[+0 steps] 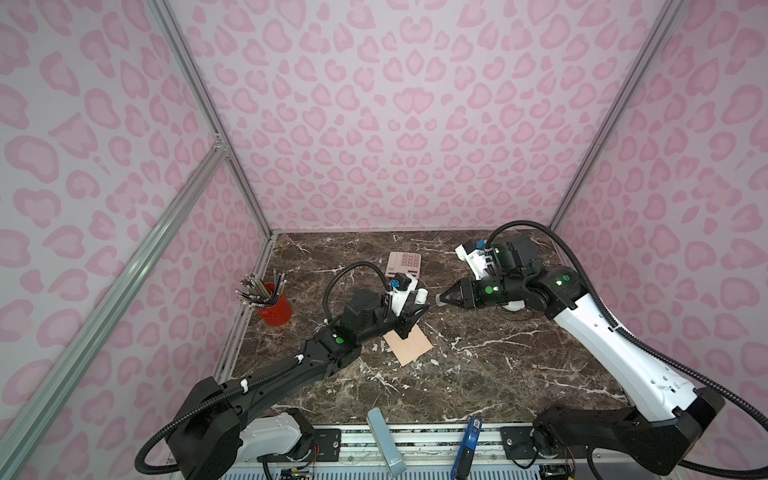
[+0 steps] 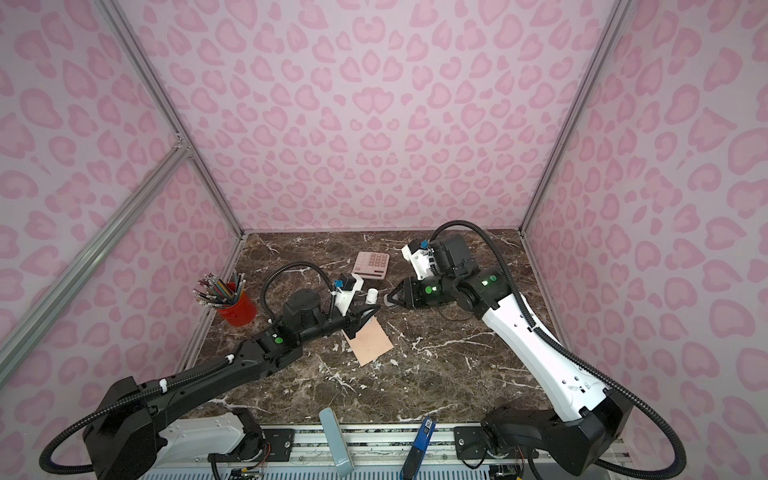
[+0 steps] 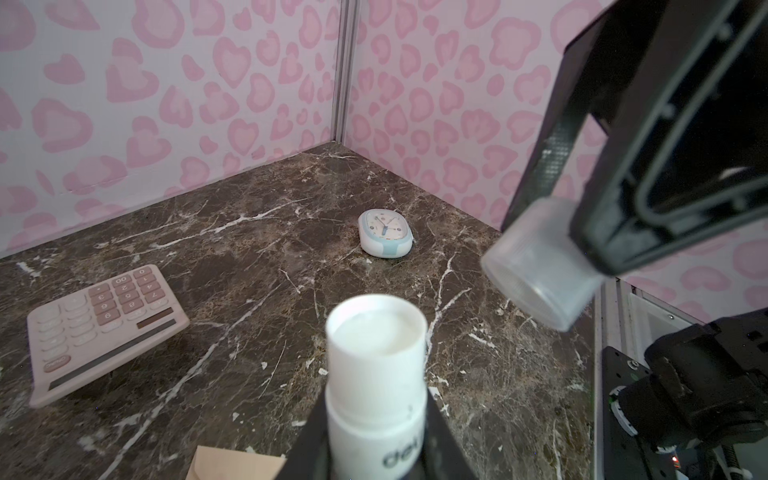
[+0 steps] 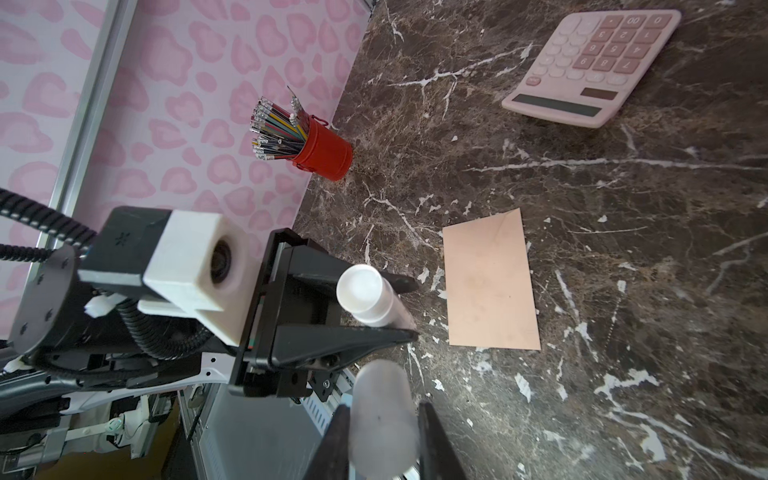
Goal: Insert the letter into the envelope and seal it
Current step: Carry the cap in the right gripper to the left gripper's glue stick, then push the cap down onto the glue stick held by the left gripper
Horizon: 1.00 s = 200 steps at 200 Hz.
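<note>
The surface (image 1: 498, 374) lies open front and right; envelope (image 1: 409, 343) mid-left, red pencil cup (image 1: 276, 309) at left edge, calculator (image 1: 404, 264) at back.

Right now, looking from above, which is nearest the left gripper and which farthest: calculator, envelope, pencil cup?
1. Envelope, right beside the left gripper.
2. Calculator, toward the back wall.
3. Pencil cup, far left.
</note>
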{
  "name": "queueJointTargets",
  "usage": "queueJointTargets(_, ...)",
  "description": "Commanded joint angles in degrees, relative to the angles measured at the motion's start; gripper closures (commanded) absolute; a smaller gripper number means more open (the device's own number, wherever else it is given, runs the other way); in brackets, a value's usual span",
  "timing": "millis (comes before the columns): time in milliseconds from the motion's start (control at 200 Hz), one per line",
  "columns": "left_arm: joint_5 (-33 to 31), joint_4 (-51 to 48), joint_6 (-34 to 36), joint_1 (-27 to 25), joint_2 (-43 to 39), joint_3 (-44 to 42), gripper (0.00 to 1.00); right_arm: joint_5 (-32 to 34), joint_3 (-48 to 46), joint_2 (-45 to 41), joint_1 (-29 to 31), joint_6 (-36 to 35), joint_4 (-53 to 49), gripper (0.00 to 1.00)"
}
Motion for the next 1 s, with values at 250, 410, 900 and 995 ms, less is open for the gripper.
queueJointTargets(250, 0.79, 1.93, 0.97, -1.30, 0.23, 1.97, 0.96, -2.36, -0.61, 1.13, -0.10, 1.98, 5.70, 0.75)
queueJointTargets(410, 0.88, 1.77, 1.35, -1.70, 0.42, 2.18, 0.96, -3.25, -0.60, 1.39, -0.05, 2.68, 6.93, 0.75)
queueJointTargets(900, 0.53, 1.06, 4.43, -3.39, 0.30, 3.00, 0.96, -4.13, -0.35, 1.87, -0.51, 3.54, 8.02, 0.77)
queueJointTargets(995, 0.44, 0.22, 6.77, -3.49, -0.23, 3.07, 0.96, -4.39, -0.04, 2.00, -0.51, 3.52, 7.64, 0.78)
